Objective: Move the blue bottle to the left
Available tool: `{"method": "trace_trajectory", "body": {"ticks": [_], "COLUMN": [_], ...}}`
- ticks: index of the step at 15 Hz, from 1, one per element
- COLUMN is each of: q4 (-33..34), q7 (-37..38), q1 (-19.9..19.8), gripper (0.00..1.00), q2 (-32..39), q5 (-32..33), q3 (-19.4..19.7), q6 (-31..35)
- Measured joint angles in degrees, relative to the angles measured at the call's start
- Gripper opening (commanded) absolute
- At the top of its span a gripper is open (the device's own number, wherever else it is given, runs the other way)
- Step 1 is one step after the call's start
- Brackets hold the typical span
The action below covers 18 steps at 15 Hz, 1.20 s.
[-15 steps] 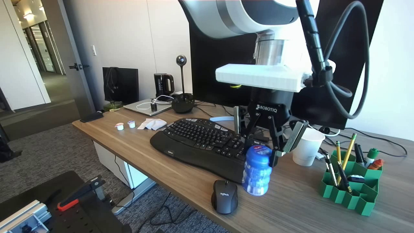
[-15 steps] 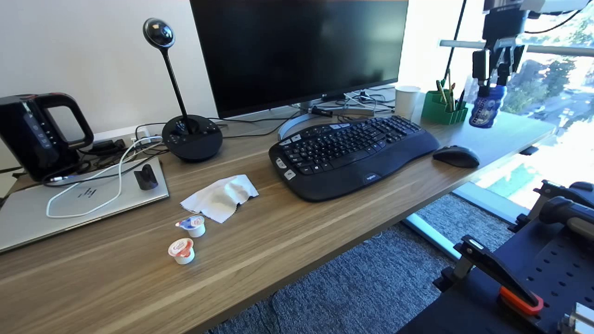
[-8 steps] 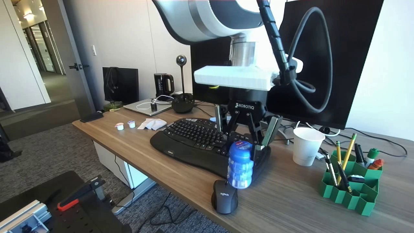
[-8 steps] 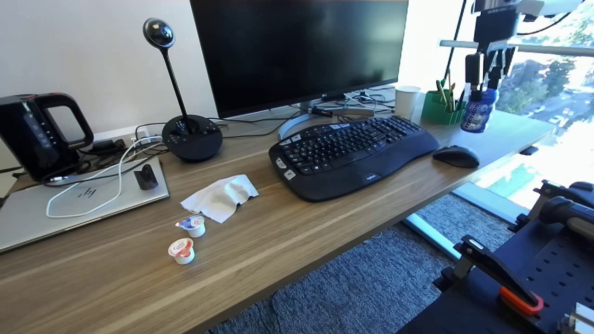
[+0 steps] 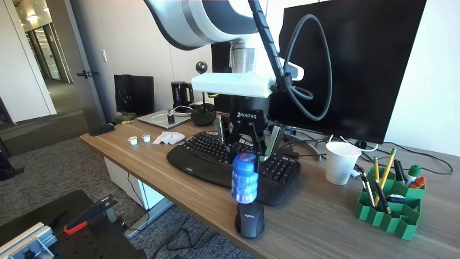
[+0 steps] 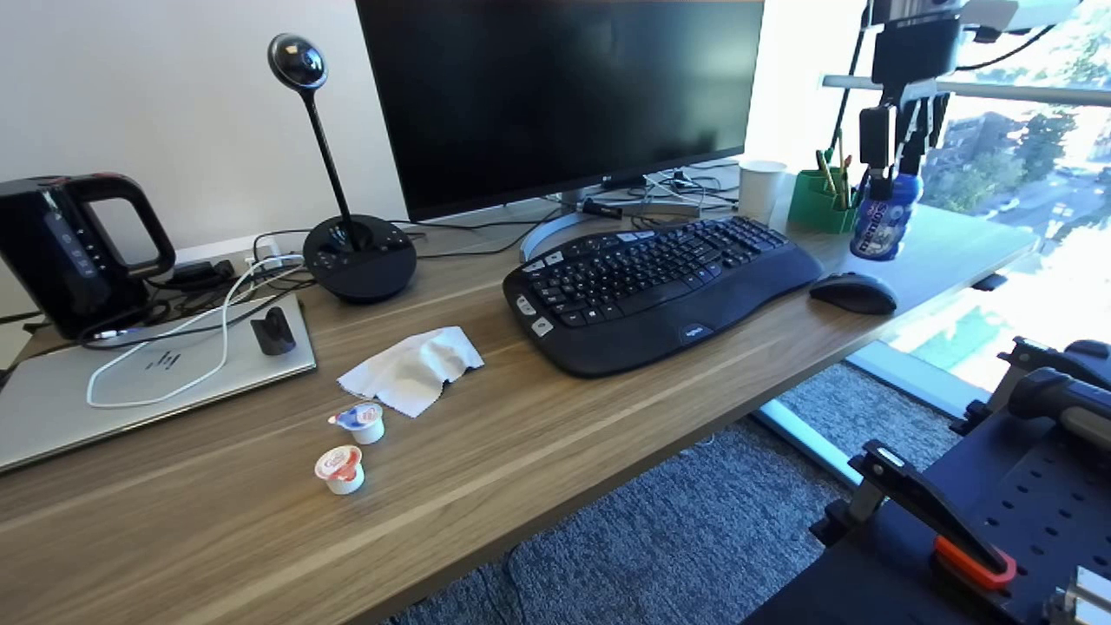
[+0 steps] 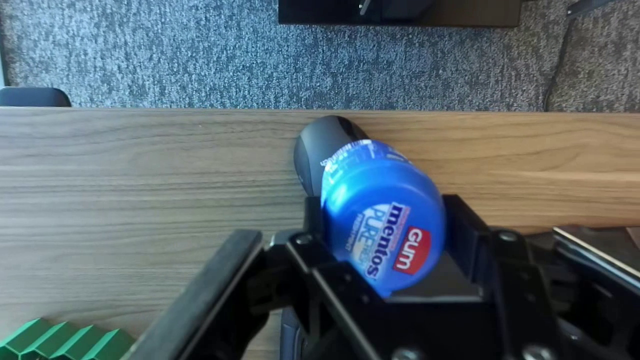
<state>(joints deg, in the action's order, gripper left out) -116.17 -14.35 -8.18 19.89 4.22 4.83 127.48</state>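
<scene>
Beneath my claw (image 7: 385, 217) runs a wood-grain desk (image 5: 312, 219), and lower down, past its edge, lies speckled grey carpet (image 7: 200, 60). A pale wall (image 6: 174, 104) stands behind the desk. Beyond me, in an exterior view, a window (image 6: 1024, 148) crossed by a pale bar (image 6: 1033, 94) glares with daylight. Well apart from me, past the desk's far end, a grey door (image 5: 74, 54) stands open beside a hallway (image 5: 59, 86) with a lit ceiling light (image 5: 31, 17).

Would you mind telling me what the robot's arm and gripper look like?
The arm is rounded and pale, with a darker grey panel. A banded black sleeve and a looping grey cable run outside it. Below a white block, the black gripper bears white lettering, ROBOTIQ, and has black fingers with flat silver-grey bars beside them.
</scene>
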Motion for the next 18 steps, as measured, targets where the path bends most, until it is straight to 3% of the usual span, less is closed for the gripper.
{"method": "trace_trajectory", "body": {"ticks": [10, 18], "q4": [-5.9, -10.45], "q7": [-0.75, -0.07], "q1": [0.42, 4.16], "gripper": [0.35, 0.35], "q2": [-5.11, -6.43], "q5": [0.01, 0.84], "q3": [-1.01, -2.31], "q6": [1.3, 5.34]}}
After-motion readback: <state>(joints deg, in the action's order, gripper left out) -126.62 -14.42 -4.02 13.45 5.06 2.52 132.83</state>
